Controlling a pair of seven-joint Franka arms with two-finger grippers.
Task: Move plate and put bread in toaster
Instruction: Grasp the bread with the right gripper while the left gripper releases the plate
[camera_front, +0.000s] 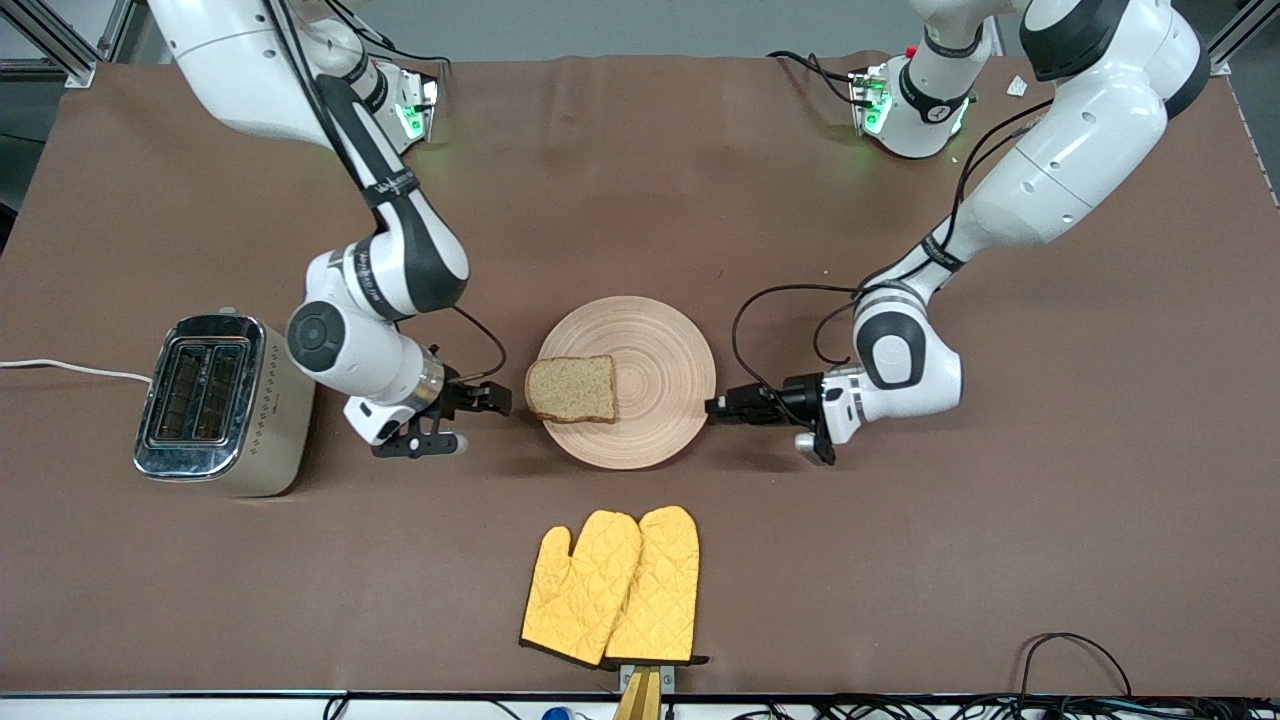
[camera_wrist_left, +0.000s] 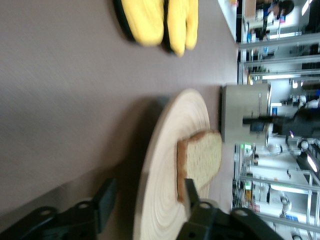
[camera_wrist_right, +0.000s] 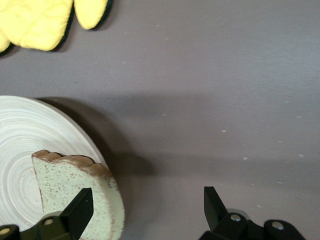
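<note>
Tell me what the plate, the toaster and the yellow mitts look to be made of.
Plate: apparently light wood, matte, with ring grooves across its face.
Toaster: shiny chrome-like metal top that mirrors light; cream side with a dotted diamond pattern, painted metal or plastic, hard to say.
Mitts: yellow quilted fabric, stitched in diamonds, with dark edging at the cuffs.

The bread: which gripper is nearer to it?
Right. The open right gripper is beside the bread at the toaster-side plate edge; the open left gripper straddles the plate's rim away from the bread.
</note>
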